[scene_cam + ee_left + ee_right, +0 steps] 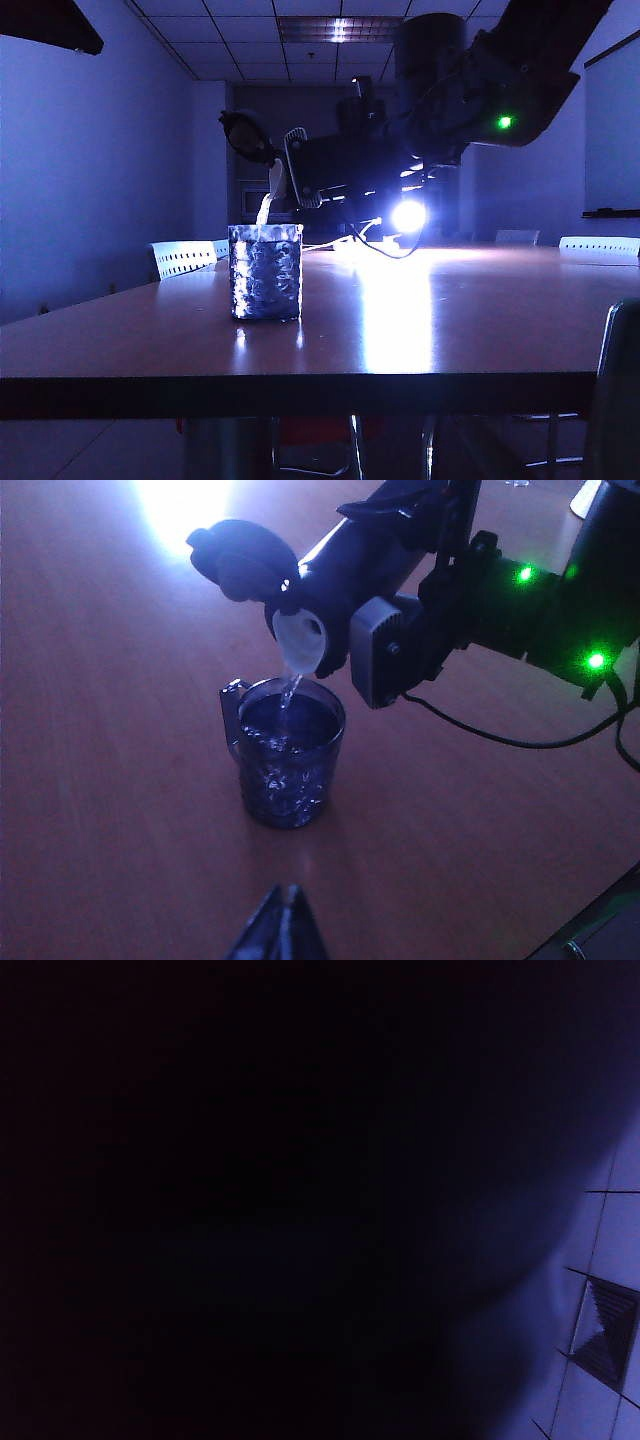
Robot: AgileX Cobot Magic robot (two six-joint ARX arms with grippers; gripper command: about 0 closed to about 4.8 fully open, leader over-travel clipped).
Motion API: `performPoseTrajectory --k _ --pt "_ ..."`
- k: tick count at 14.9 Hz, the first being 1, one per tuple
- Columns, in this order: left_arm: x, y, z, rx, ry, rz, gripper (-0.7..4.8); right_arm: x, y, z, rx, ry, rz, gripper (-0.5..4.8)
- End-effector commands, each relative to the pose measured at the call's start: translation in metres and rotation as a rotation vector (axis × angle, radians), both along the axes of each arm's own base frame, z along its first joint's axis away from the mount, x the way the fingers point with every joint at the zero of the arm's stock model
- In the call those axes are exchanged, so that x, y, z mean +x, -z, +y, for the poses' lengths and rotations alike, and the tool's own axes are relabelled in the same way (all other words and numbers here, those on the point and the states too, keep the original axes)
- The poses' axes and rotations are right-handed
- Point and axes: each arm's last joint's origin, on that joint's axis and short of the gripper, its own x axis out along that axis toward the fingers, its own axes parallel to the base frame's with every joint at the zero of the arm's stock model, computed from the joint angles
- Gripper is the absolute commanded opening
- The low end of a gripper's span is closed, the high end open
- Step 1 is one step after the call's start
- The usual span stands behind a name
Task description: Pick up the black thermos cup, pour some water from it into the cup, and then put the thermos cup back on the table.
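Nearest your left wrist camera, the left gripper (282, 925) shows only as dark fingertips pressed together in a point, holding nothing, high over the worktop (110, 780). Just beyond those tips stands the cup (284, 748), upright, partly filled with water.

Above and slightly past the cup, your right gripper (385, 630) is clamped around the thermos (355, 560), one pale-grey finger pad (380, 652) flat on its barrel. The thermos lies tipped close to level, its long axis running from the gripper out toward the cup, mouth lowest, flip lid (240, 558) hanging open. A thin stream falls from the spout (303, 640) straight into the cup, so the spout sits directly over the rim.

I judge the pour to be under way. What comes next depends on that axis: you must roll the thermos upright before you can set it down, and the right arm alone holds it. The right wrist view is nearly all black.

No brand, label or writing is legible anywhere.
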Motion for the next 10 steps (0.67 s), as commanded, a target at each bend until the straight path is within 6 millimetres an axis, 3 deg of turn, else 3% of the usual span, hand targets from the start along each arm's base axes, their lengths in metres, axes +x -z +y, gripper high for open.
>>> performPoseTrajectory --k 1,10 --pt "-0.0002 -0.0035 -0.0001 -0.009 0.006 -0.015 -0.05 -0.0004 -0.0148 -0.0001 0.05 0.0 -0.072 2.15" --pt "-0.0002 -0.0035 -0.0001 -0.009 0.006 -0.015 -0.05 -0.0002 -0.0144 -0.0003 0.059 0.009 -0.064 2.25"
